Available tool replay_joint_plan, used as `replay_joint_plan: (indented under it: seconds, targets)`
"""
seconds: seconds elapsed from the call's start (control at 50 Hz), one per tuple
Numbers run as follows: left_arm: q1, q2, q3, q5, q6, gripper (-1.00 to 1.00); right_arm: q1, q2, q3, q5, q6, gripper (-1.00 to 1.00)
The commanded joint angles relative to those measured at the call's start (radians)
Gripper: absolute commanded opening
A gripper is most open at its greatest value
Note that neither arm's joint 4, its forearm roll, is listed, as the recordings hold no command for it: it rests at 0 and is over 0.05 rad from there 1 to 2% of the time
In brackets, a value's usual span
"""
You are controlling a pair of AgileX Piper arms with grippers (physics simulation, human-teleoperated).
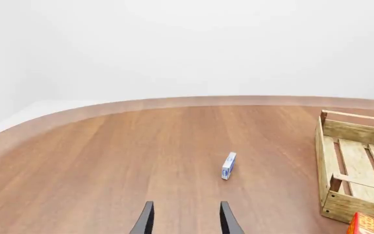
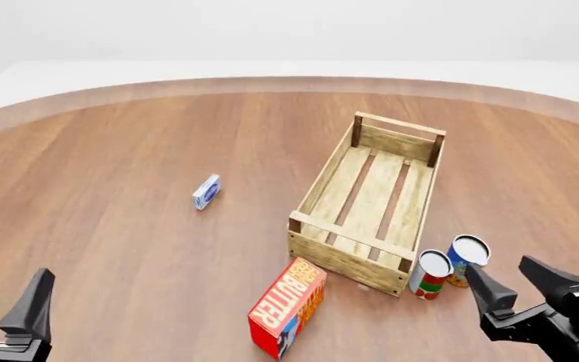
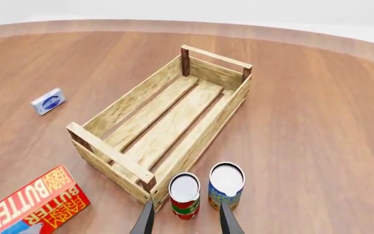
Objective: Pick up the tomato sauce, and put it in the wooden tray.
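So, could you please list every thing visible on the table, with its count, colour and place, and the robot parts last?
tomato sauce can: one, silver top, red, white and green label; upright at the crate's near right corner.
blue can: one, blue and yellow; upright just right of the tomato sauce can.
wooden crate: one, light wood, dark corner posts; centre right, nothing inside.
butter box: one, red-orange; near front, left of the cans.
small box: one, blue and white; left of the crate.
table: one, brown wood.
left tool: one, black; near left, open.
right tool: one, black; near right, open, just right of the cans.
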Motion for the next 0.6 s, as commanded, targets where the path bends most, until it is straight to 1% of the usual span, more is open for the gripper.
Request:
replay_joint_plan:
  seconds: [0.02,0.04,0.08,0.36,0.6]
  targets:
    - [0.000,0.000,0.000,0.000,0.000,1.00,0.003,0.058,-0.017,-0.010,-0.007,1.00]
    - [0.000,0.000,0.000,0.000,0.000,1.00,-0.011,0.183,-0.047,-0.057,-0.027,1.00]
    - [0.000,0.000,0.000,0.000,0.000,1.00,-0.011,0.201,-0.044,-0.076,-0.026,1.00]
    - [0.000,0.000,0.000,0.000,0.000,1.00,-0.011,0.243,-0.038,-0.108,-0.028,1.00]
    - [0.000,0.000,0.000,0.000,0.000,1.00,-0.011,0.309,-0.026,-0.169,-0.027,1.00]
